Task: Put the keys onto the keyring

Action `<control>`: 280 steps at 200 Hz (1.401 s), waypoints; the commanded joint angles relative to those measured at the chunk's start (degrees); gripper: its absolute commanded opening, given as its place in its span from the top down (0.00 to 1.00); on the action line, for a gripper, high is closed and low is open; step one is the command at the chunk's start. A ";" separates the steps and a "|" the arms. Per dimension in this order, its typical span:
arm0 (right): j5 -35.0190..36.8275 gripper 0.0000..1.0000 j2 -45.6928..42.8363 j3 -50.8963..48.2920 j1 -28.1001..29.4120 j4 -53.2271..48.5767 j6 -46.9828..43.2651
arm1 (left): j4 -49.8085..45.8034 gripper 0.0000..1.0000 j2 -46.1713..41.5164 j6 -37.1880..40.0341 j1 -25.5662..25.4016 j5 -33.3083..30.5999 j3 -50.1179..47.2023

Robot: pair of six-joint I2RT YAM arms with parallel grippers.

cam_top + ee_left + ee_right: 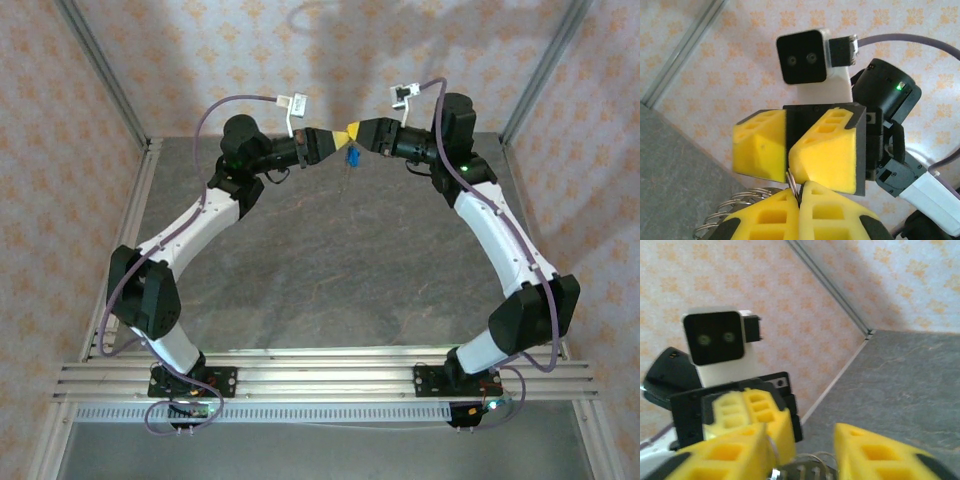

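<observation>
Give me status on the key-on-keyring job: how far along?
Done: the left gripper is shut on the wire keyring, held up at the far end. In hand: the blue key hangs just below the meeting fingertips, and the right gripper has its jaws parted. Left: confirming the key is threaded, which the views cannot settle.

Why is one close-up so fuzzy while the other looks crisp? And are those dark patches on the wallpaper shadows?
Right wrist view: soft all over, its own yellow fingers smeared, perhaps from motion or from being too near to focus. Left wrist view: crisp, with the wire coils of the keyring distinct. Top view: even light and no glare; yes, those are soft grey shadows on the back wall.
</observation>
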 commanded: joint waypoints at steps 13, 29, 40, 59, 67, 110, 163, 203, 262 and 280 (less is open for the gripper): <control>7.19 0.54 -7.50 -4.33 0.14 7.09 4.17 | 5.43 1.00 -4.15 -0.32 -0.80 -5.98 -2.54; 11.62 0.53 -11.15 -9.26 0.14 9.76 5.59 | 8.92 1.00 -4.25 -2.99 -0.88 -7.55 -3.89; 14.31 0.52 -13.57 -13.73 0.12 13.45 7.51 | 11.12 1.00 -4.22 -4.61 -0.88 -8.72 -4.72; 16.72 0.52 -16.87 -20.17 0.14 17.98 9.49 | 14.70 1.00 -4.23 -7.57 -0.88 -10.92 -6.16; 17.50 0.52 -18.04 -22.61 0.21 19.66 10.20 | 15.89 1.00 -4.13 -8.45 -0.96 -11.58 -6.51; 23.00 0.50 -21.04 -28.89 3.11 22.41 9.01 | 19.28 1.00 -3.74 -11.85 -1.73 -15.28 -8.02; 29.28 0.50 -19.27 -27.38 8.56 20.27 3.06 | 21.82 1.00 -3.08 -13.90 -2.93 -17.64 -9.42; 30.29 0.50 -16.90 -24.85 10.15 18.99 0.75 | 22.22 1.00 -2.43 -14.14 -3.64 -17.47 -8.94; 30.41 0.51 -14.89 -21.23 10.24 16.89 -1.49 | 22.35 1.00 -2.36 -14.21 -3.95 -17.03 -9.03; 29.29 0.52 -14.37 -20.43 10.41 16.74 -1.88 | 22.35 1.00 -2.32 -14.15 -4.04 -17.03 -9.01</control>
